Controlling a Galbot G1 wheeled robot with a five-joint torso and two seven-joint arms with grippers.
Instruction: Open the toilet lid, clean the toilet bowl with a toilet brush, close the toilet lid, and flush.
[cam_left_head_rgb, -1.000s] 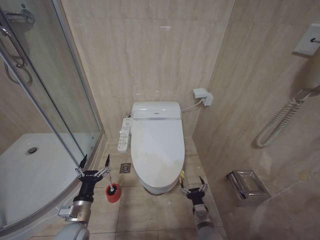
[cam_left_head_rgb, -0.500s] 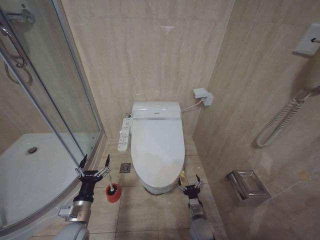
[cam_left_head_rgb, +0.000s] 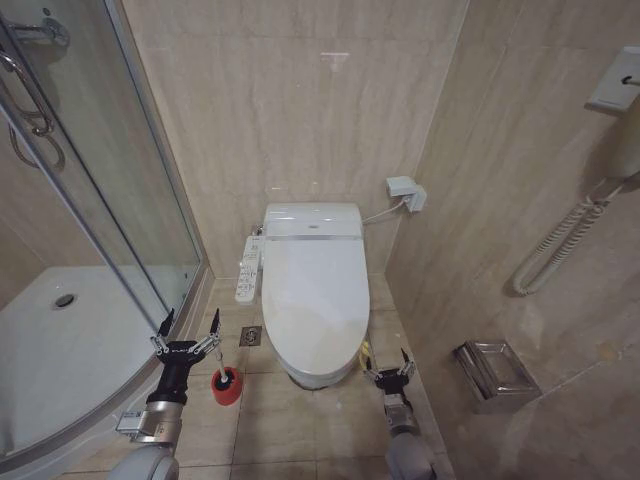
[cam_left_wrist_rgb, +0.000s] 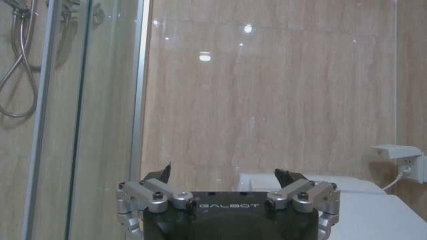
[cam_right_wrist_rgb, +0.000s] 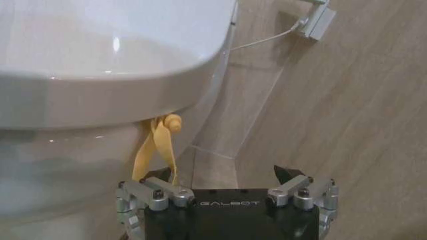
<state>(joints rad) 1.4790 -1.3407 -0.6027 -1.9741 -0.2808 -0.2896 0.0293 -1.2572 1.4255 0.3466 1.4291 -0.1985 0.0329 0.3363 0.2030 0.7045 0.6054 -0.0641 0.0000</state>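
Observation:
The toilet lid (cam_left_head_rgb: 312, 290) lies shut over the toilet bowl, whose inside is hidden. In the right wrist view the bowl's white outer wall (cam_right_wrist_rgb: 53, 165) sits under the lid (cam_right_wrist_rgb: 113, 40), and a yellow strap loop (cam_right_wrist_rgb: 157, 145) hangs from the lid's edge. My right gripper (cam_left_head_rgb: 391, 366) (cam_right_wrist_rgb: 220, 172) is open, low beside the toilet's front right, a little short of the strap (cam_left_head_rgb: 365, 352). The toilet brush (cam_left_head_rgb: 226, 380) stands in its red holder on the floor left of the toilet. My left gripper (cam_left_head_rgb: 187, 326) (cam_left_wrist_rgb: 223, 172) hangs open just left of and above the brush.
A glass shower door (cam_left_head_rgb: 110, 200) and white shower tray (cam_left_head_rgb: 60, 340) close off the left side. A control panel (cam_left_head_rgb: 247, 268) hangs at the toilet's left and a floor drain (cam_left_head_rgb: 250, 337) lies below it. The right wall carries a metal paper holder (cam_left_head_rgb: 493, 372) and a coiled cord (cam_left_head_rgb: 560, 245).
My right gripper drifted a little toward the toilet, then back to the right, staying low near the yellow strap. The left arm has not moved.

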